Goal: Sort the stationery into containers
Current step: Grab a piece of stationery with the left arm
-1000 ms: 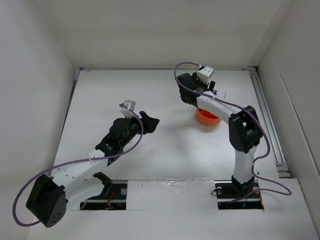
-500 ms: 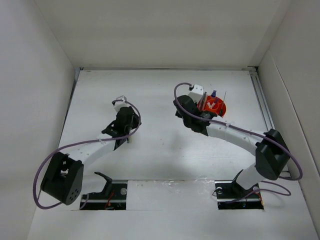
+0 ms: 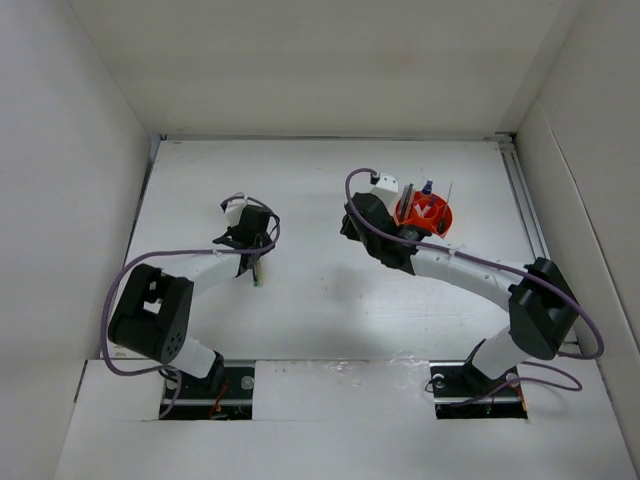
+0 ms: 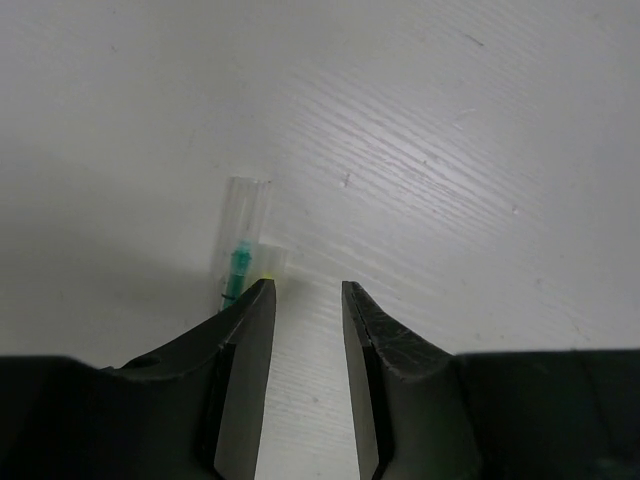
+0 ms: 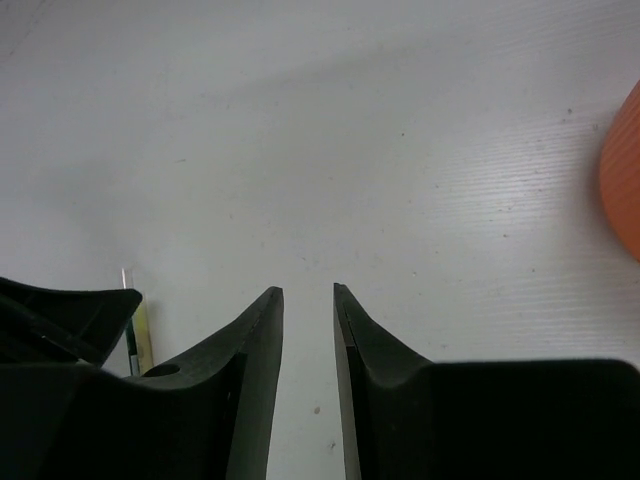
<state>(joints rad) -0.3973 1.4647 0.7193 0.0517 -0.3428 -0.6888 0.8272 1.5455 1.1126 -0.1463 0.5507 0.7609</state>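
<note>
The orange tub stands at the back right with a blue-capped bottle, a thin stick and other stationery upright in it. Its wall shows at the right edge of the right wrist view. A pen with a clear cap and green tip lies on the table just left of my left gripper, which is open and empty. In the top view the pen pokes out under the left gripper. My right gripper is left of the tub, well above the table, narrowly open and empty.
White walls close in the table on the left, back and right. A metal rail runs along the right side. The left arm's dark wrist and the pen show at the left of the right wrist view.
The left arm has folded back and its gripper has come down by the pen. The right arm has swung off the tub to its left, uncovering it.
</note>
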